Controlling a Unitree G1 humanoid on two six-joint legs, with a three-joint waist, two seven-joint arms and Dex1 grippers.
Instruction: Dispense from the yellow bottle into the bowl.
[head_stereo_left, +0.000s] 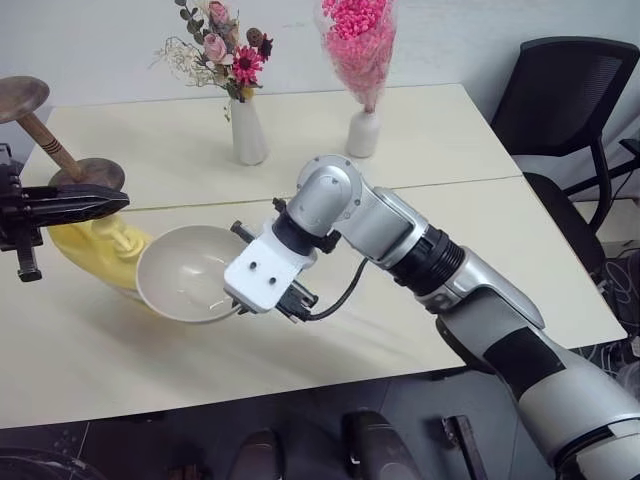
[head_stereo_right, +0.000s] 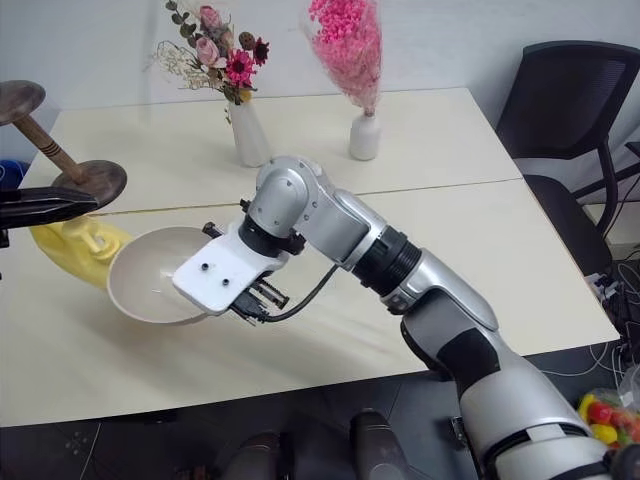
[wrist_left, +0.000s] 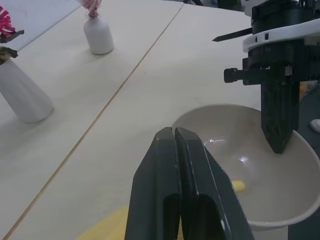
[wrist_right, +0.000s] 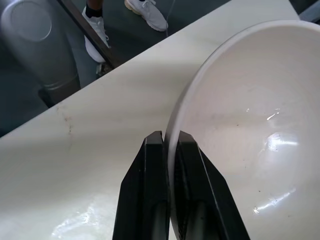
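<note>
- Right gripper (wrist_right: 170, 145) pinches the bowl (head_stereo_left: 185, 272) by its rim, tilted above the table (head_stereo_left: 420, 150).
- Left gripper (wrist_left: 175, 137) is closed, empty.
- Bottle (head_stereo_left: 100, 250) stands at the bowl's 9 o'clock.

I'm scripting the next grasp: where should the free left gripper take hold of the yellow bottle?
Probably nowhere: it should stay shut and press the pump head on the yellow bottle from above. The bottle stands upright behind the tilted bowl, which the right gripper holds by the rim, blocking that side. The shut left gripper hovers above.
</note>
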